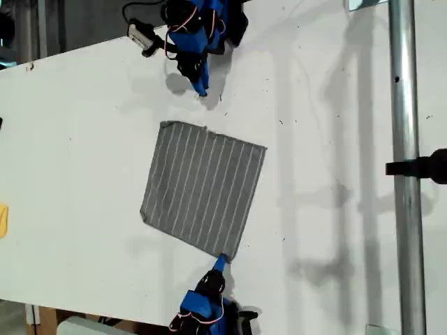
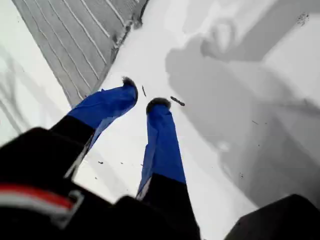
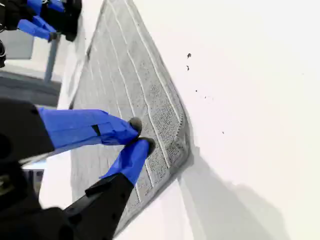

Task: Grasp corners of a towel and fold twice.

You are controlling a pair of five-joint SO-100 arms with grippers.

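Note:
The grey pinstriped towel lies flat and unfolded on the white table. My second gripper comes in from the exterior view's bottom edge. In the second wrist view, my second gripper has its blue fingers pressed together on the cloth just inside the nearest of the corners, where the fabric is slightly rumpled. My first gripper hangs at the exterior view's top, short of the towel's far edge. In the first wrist view, my first gripper stands open over bare table, the towel ahead of it.
A metal pole with a black clamp runs down the exterior view's right. A yellow object shows at the exterior view's left edge. The table's edge runs along the exterior view's top left and bottom.

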